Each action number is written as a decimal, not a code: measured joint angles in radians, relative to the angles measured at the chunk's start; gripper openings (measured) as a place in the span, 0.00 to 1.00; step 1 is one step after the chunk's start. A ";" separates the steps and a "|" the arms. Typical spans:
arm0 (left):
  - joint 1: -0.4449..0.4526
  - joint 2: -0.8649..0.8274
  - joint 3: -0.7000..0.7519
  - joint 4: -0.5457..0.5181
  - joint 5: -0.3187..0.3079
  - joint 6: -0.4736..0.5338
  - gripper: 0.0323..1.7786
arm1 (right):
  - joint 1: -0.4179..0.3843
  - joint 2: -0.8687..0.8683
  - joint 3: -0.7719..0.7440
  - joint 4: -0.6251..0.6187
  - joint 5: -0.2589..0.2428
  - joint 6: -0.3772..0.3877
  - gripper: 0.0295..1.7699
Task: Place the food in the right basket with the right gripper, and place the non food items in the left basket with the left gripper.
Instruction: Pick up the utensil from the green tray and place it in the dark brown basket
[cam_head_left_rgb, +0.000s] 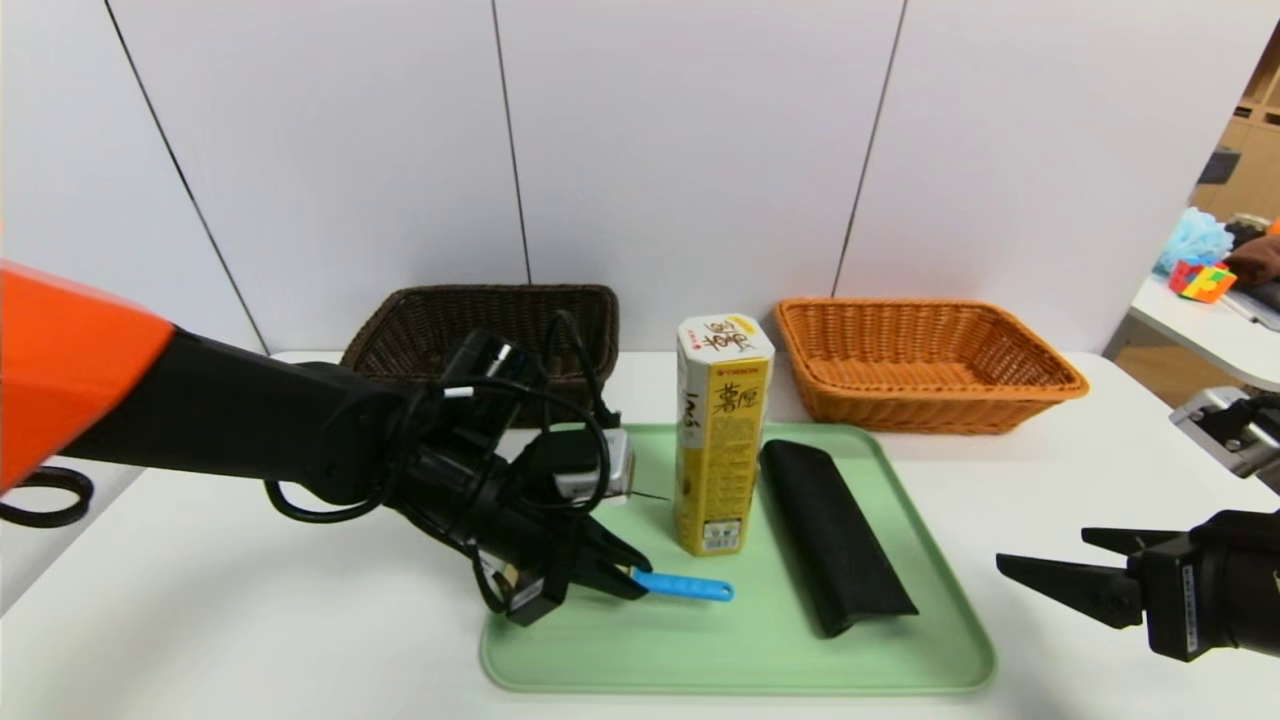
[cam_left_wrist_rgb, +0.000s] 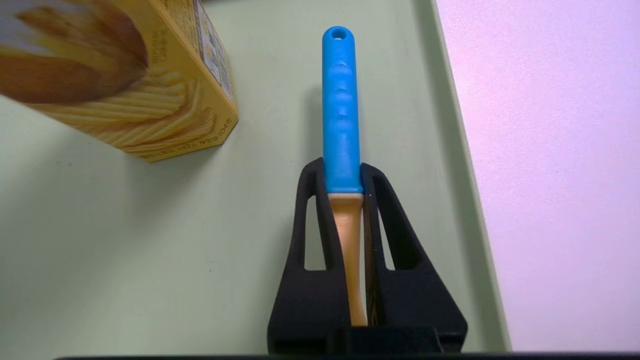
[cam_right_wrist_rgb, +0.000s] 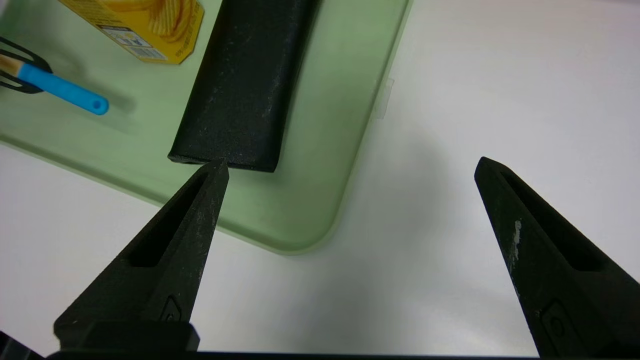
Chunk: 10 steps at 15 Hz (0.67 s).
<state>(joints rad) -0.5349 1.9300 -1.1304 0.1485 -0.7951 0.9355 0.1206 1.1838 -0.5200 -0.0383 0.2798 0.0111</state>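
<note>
My left gripper (cam_head_left_rgb: 625, 580) (cam_left_wrist_rgb: 343, 172) is shut on a small tool with a blue handle (cam_head_left_rgb: 688, 587) (cam_left_wrist_rgb: 341, 107) (cam_right_wrist_rgb: 65, 91) and a tan neck, low over the green tray (cam_head_left_rgb: 740, 660). A tall yellow chips box (cam_head_left_rgb: 720, 440) (cam_left_wrist_rgb: 125, 85) (cam_right_wrist_rgb: 145, 25) stands upright on the tray just behind it. A black pouch (cam_head_left_rgb: 835, 535) (cam_right_wrist_rgb: 250, 85) lies flat on the tray's right half. My right gripper (cam_head_left_rgb: 1050, 565) (cam_right_wrist_rgb: 350, 167) hangs open and empty over the table right of the tray. The dark brown left basket (cam_head_left_rgb: 480, 325) and the orange right basket (cam_head_left_rgb: 925, 365) sit at the back.
The white table (cam_head_left_rgb: 250, 620) ends at a white wall behind the baskets. A second table with colourful clutter (cam_head_left_rgb: 1205, 280) stands at the far right. A black cable loop (cam_head_left_rgb: 40, 497) hangs off the left edge.
</note>
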 joint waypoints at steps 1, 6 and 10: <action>0.016 -0.026 0.001 0.021 0.005 0.000 0.07 | 0.000 0.000 0.011 -0.033 0.001 0.001 0.96; 0.151 -0.184 -0.004 0.090 0.006 -0.001 0.07 | 0.000 0.002 0.022 -0.047 0.003 0.000 0.96; 0.258 -0.243 -0.087 0.098 0.001 -0.024 0.07 | 0.001 0.004 0.026 -0.047 0.019 -0.002 0.96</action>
<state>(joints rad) -0.2766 1.6870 -1.2177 0.2466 -0.7936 0.9119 0.1221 1.1883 -0.4936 -0.0851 0.2987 0.0091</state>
